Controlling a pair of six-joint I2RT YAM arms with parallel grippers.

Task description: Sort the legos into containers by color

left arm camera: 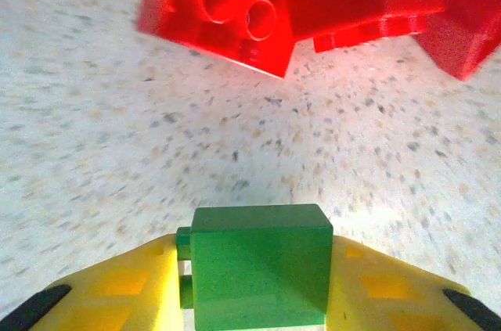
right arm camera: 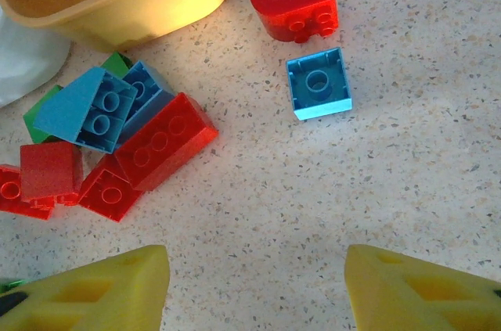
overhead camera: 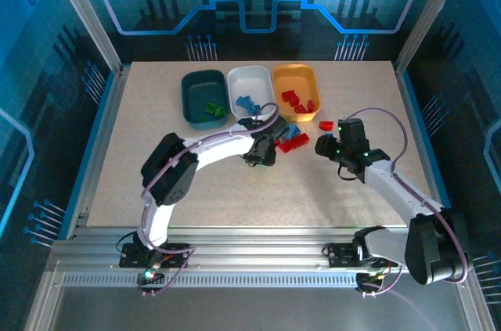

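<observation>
Left jaws clenched on a green brick point(left arm camera: 258, 264), yellow fingers point(left arm camera: 117, 292) pressed to both its sides, low over the speckled worktop point(left arm camera: 117, 135) on the arm side of the white tray point(overhead camera: 250, 80). Whether the brick is clear of the surface, I cannot tell. Red bricks point(left arm camera: 227, 10) lie just beyond, a bare strip between.

Right jaws released, fingers point(right arm camera: 423, 292) spread wide over bare surface, further right of the white tray. Ahead of them a lone blue brick point(right arm camera: 318, 83) and a red brick point(right arm camera: 297, 6) sit apart from the loose pile point(right arm camera: 117, 143), which crowds close under the rim of the orange-yellow tray point(right arm camera: 102, 10), the white tray's right neighbour. The teal tray point(overhead camera: 196, 88) is its left neighbour, all three side by side near the far edge. There is wide open room left of the white tray and toward the arms.
</observation>
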